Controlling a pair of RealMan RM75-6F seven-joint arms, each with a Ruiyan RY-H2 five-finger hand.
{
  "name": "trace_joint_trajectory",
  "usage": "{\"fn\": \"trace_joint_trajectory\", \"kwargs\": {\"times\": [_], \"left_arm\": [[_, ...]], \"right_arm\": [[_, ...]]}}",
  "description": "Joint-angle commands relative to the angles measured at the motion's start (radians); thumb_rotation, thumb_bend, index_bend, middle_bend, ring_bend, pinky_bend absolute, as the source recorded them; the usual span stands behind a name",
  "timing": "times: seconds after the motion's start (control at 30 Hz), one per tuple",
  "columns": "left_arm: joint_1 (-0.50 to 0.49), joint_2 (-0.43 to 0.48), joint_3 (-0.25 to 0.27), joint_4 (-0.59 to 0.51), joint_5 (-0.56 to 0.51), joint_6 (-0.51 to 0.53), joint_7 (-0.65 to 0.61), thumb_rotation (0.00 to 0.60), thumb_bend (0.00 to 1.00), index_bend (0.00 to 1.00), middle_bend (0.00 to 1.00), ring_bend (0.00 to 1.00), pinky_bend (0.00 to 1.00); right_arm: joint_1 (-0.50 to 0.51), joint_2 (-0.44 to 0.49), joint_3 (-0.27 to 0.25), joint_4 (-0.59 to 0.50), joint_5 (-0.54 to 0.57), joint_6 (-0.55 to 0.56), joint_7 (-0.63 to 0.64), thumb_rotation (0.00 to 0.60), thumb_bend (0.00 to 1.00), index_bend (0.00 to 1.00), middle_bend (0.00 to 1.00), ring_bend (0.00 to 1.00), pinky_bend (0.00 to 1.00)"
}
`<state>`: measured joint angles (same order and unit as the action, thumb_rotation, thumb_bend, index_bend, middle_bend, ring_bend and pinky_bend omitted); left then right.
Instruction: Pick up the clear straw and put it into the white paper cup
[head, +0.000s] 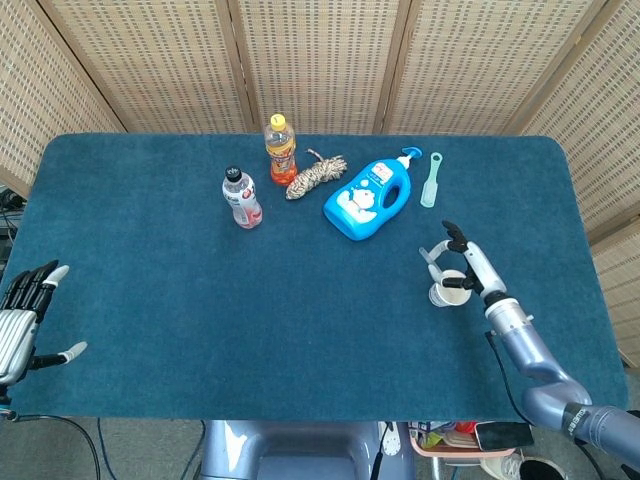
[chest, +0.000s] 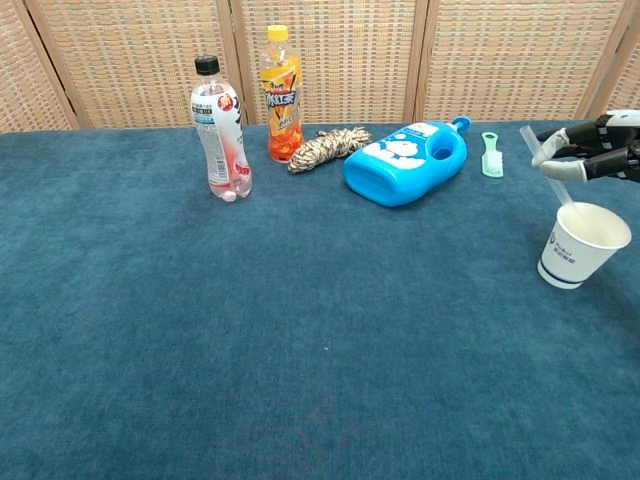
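Observation:
The white paper cup (chest: 580, 247) stands at the right of the blue table; the head view shows the cup (head: 446, 294) below my right hand. My right hand (chest: 597, 156) hovers just above the cup's rim and pinches the clear straw (chest: 552, 171) near its top. The straw tilts up to the left and its lower end dips inside the cup. From the head view the same hand (head: 463, 259) reaches over the cup. My left hand (head: 22, 325) hovers over the table's near left edge, fingers apart, holding nothing.
A blue detergent bottle (chest: 405, 160) lies at the back centre with a green brush (chest: 490, 155) to its right. A rope bundle (chest: 328, 146), an orange drink bottle (chest: 281, 93) and a clear bottle with a pink label (chest: 222, 128) stand further left.

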<state>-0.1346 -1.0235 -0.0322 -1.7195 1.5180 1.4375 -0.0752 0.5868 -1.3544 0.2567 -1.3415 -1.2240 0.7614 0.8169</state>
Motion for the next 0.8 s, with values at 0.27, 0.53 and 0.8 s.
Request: {"fn": "trace_joint_trajectory", "kwargs": {"times": [0.27,0.53,0.8], "left_arm": [[0.001,-0.003,0.002,-0.003,0.002,0.001,0.010,0.600,0.11,0.00,0.00,0.00,0.00],[0.002,-0.004,0.002,-0.003,0.001,0.002,0.011,0.600,0.11,0.00,0.00,0.00,0.00],[0.002,-0.003,0.002,-0.004,0.003,0.003,0.010,0.600,0.12,0.00,0.00,0.00,0.00]], "right_arm": [[-0.007,0.000,-0.008,0.012,-0.046,0.007,0.036,0.600,0.48,0.63,0.01,0.00,0.00],[-0.007,-0.001,-0.014,0.026,-0.070,0.009,0.064,0.600,0.32,0.55,0.00,0.00,0.00],[-0.014,0.003,-0.023,0.030,-0.096,0.028,0.087,0.600,0.25,0.48,0.00,0.00,0.00]]}}
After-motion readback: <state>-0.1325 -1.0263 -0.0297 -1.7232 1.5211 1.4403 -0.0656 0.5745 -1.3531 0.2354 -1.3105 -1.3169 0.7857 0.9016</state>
